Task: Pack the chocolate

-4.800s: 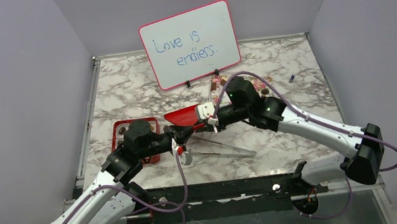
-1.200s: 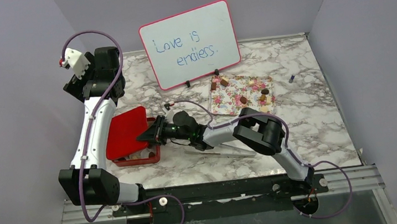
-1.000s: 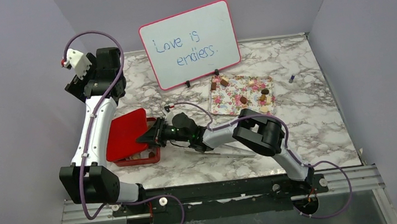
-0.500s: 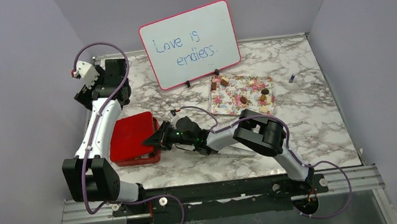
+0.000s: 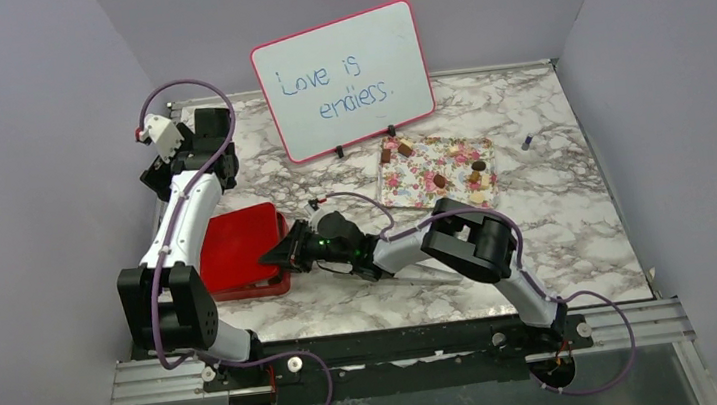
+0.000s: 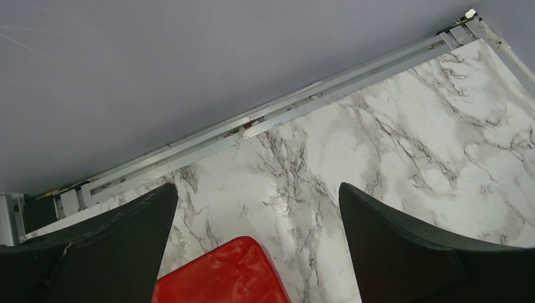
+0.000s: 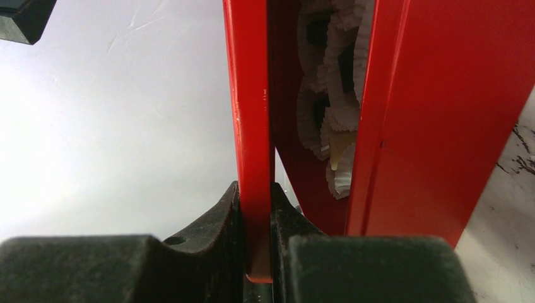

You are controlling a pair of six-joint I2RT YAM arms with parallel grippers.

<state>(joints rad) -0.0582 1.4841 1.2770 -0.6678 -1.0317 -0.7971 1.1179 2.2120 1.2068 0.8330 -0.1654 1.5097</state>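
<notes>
The right gripper (image 5: 282,256) is clamped narrowly on the edge of the red lid (image 5: 238,240). The right wrist view shows both jaws pressed against that thin red panel. The lid lies tilted over the red box (image 5: 243,291), covering nearly all of it from above, so only the box's near wall shows and its contents are hidden in the top view. Through the gap beside the lid, the wrist camera catches white pleated paper cups (image 7: 334,120) inside. Whether they hold anything is hard to make out.

The chocolate (image 5: 440,181) that can be seen lies scattered on the flowered tray (image 5: 421,168), far right of the box, in front of the whiteboard (image 5: 342,79). The pieces are too small to tell apart.

The left gripper (image 6: 257,189) hangs raised over the far left corner of the marble surface (image 5: 557,212), jaws spread wide and holding nothing. Its black fingers (image 6: 101,252) are cut off by the frame's lower edge, with one corner of the lid showing between them below.
</notes>
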